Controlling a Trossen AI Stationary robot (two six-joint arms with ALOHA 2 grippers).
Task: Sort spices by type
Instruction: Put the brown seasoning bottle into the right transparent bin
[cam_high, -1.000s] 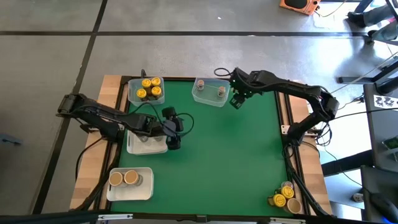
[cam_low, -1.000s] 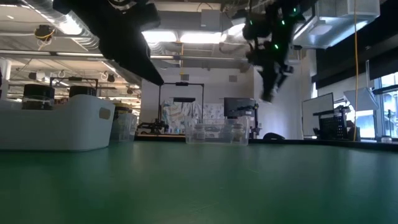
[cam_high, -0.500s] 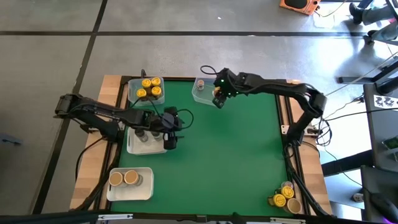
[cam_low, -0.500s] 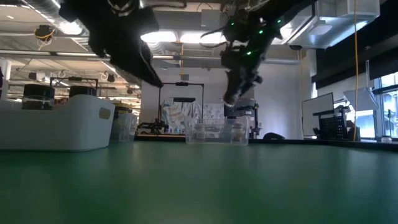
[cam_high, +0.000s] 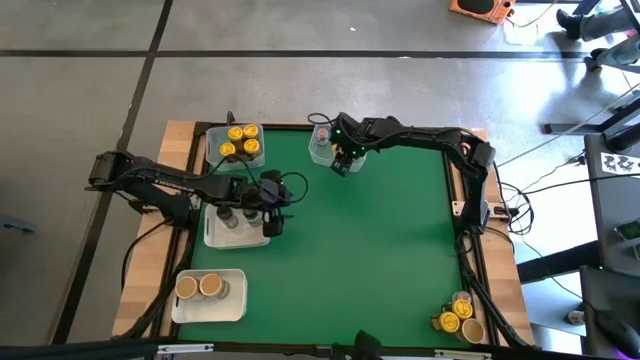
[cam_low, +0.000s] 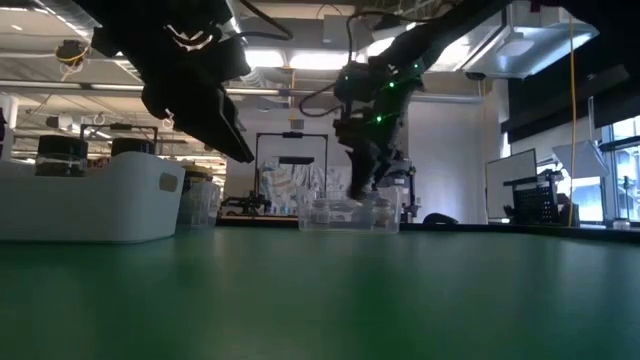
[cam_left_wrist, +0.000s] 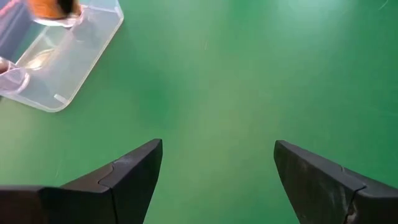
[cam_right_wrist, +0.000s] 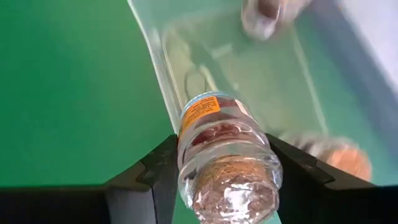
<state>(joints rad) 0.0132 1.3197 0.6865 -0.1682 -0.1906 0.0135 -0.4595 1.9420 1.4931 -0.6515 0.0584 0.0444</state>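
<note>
My right gripper (cam_high: 345, 162) is shut on a clear spice jar (cam_right_wrist: 225, 149) with an orange label. It hovers over the near edge of a clear tub (cam_high: 326, 152) at the table's far middle, which holds two more jars (cam_right_wrist: 266, 14). My left gripper (cam_high: 270, 218) is open and empty above the green mat, beside a white tray (cam_high: 218, 238). Its fingers (cam_left_wrist: 134, 174) show spread apart in the left wrist view. Yellow-lidded jars (cam_high: 238, 142) stand in a clear tub at the far left. Tan-lidded jars (cam_high: 198, 287) stand in a white tray at the near left. My right gripper pinches the jar's clear body (cam_right_wrist: 186, 163) between its two fingers, one on each side. The jar lies along the fingers, its spice-filled end toward the wrist camera and its labelled part (cam_right_wrist: 202, 111) pointing away. It is lifted clear, above the tub's near wall (cam_right_wrist: 158, 68).
Several loose jars (cam_high: 456, 320) with yellow and tan lids sit at the near right corner. The white tray under my left arm holds dark jars (cam_high: 228, 214). The middle and right of the green mat (cam_high: 380, 250) lie open. Wooden borders frame the mat.
My right gripper has carried the jar toward the table's left edge along the far clear tub and has come down closer to it. My left gripper has dropped a little lower beside the white tray, its fingers still open.
</note>
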